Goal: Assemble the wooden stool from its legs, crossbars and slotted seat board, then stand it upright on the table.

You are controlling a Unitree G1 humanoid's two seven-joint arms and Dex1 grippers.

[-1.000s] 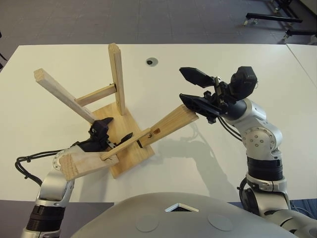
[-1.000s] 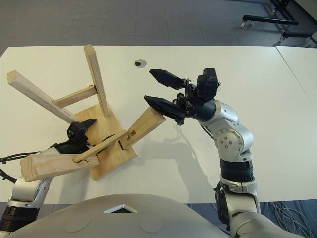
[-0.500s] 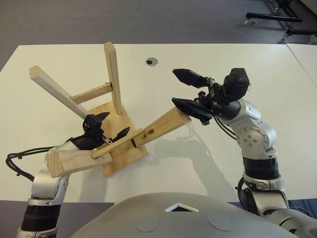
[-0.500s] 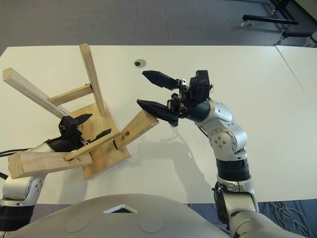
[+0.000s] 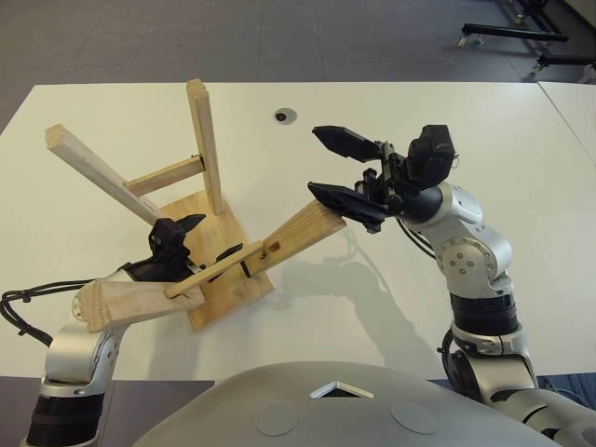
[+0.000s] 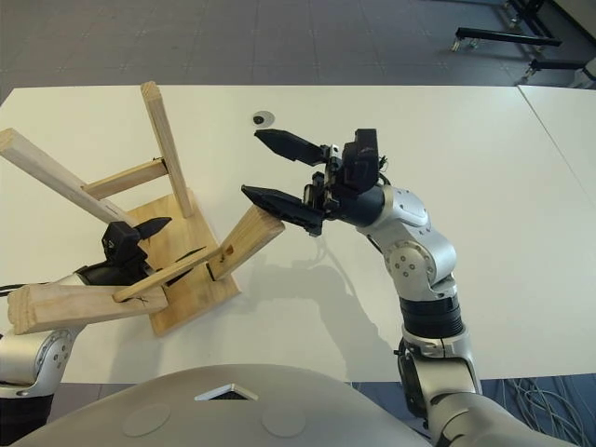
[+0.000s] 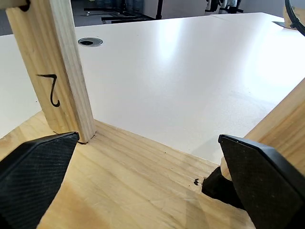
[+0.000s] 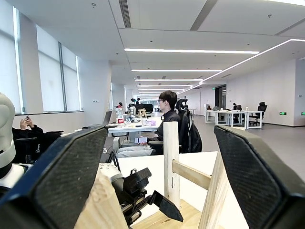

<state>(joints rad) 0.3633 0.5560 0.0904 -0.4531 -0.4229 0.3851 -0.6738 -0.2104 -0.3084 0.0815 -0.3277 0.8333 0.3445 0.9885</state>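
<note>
The partly built stool lies upside down and tilted, its seat board [image 5: 223,296] resting on the white table. Two legs [image 5: 203,149] [image 5: 93,169] rise from it, joined by a crossbar [image 5: 168,174]. Another leg [image 5: 298,233] slants out to the right. A second crossbar [image 5: 209,273] ties it to a leg [image 5: 126,303] lying over my left wrist. My left gripper [image 5: 215,237] is open just above the board [image 7: 133,191], beside this crossbar. My right gripper [image 5: 315,160] is open, its lower finger [image 5: 343,199] touching the slanted leg's end.
A round cable hole [image 5: 284,115] sits at the table's far middle. A second table [image 5: 573,102] adjoins at the far right. Black metal frames [image 5: 512,35] stand on the floor beyond. Bare tabletop stretches to the right of the stool.
The stool and my left arm have shifted left, the legs swinging with them. My right gripper has followed leftward, staying open at the slanted leg's end.
</note>
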